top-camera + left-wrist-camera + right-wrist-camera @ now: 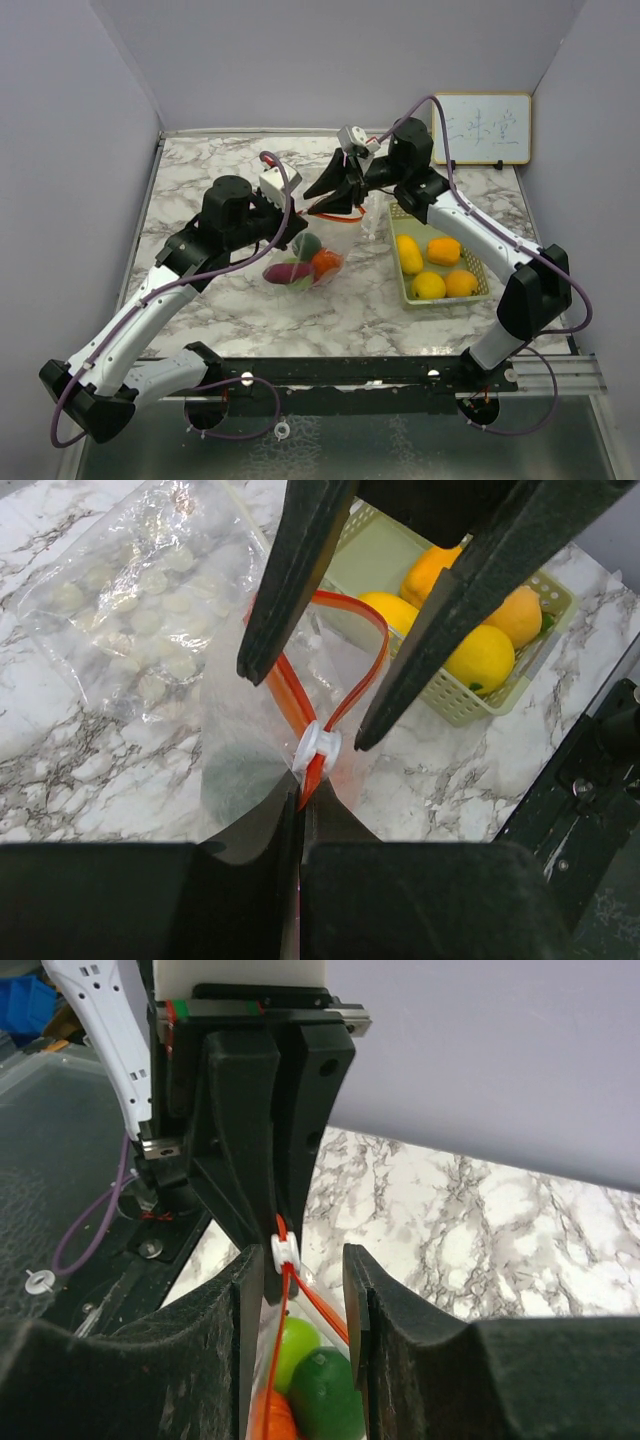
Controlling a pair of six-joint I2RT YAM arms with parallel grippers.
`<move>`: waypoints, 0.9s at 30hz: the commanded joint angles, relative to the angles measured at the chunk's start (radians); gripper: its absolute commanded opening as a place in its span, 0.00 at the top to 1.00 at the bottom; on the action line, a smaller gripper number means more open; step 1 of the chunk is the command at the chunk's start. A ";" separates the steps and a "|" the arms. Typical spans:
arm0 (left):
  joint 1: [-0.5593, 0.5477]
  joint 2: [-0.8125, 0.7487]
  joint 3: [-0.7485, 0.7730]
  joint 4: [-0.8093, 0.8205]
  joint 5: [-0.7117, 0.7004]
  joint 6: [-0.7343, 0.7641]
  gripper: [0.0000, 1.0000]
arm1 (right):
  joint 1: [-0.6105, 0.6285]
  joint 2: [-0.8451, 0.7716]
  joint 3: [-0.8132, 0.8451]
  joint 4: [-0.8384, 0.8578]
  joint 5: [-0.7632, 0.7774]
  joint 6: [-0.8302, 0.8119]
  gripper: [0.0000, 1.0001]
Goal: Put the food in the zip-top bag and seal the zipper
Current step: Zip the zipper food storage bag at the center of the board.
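The clear zip-top bag [305, 262] hangs between my grippers with a red zipper strip [345, 630] and a white slider [316, 748]. Inside it I see food: a light green piece [295, 1345], a dark green one [325, 1395] and an orange one [270, 1420]. My left gripper [303, 805] is shut on the zipper's end just behind the slider; it also shows in the top view [293, 218]. My right gripper [303, 1270] is open, its fingers straddling the slider [285, 1251] without pinching it; it also shows in the top view [338, 197].
A pale green mesh basket [445, 300] on the right holds yellow [408, 253] and orange [443, 250] fruits; it also shows in the left wrist view [450, 695]. Crumpled clear plastic [140, 600] lies on the marble. A small whiteboard [480, 128] leans at the back right.
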 commanded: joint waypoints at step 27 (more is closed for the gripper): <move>0.038 0.015 0.015 0.063 0.074 -0.012 1.00 | 0.039 0.053 0.022 0.012 -0.001 0.031 0.85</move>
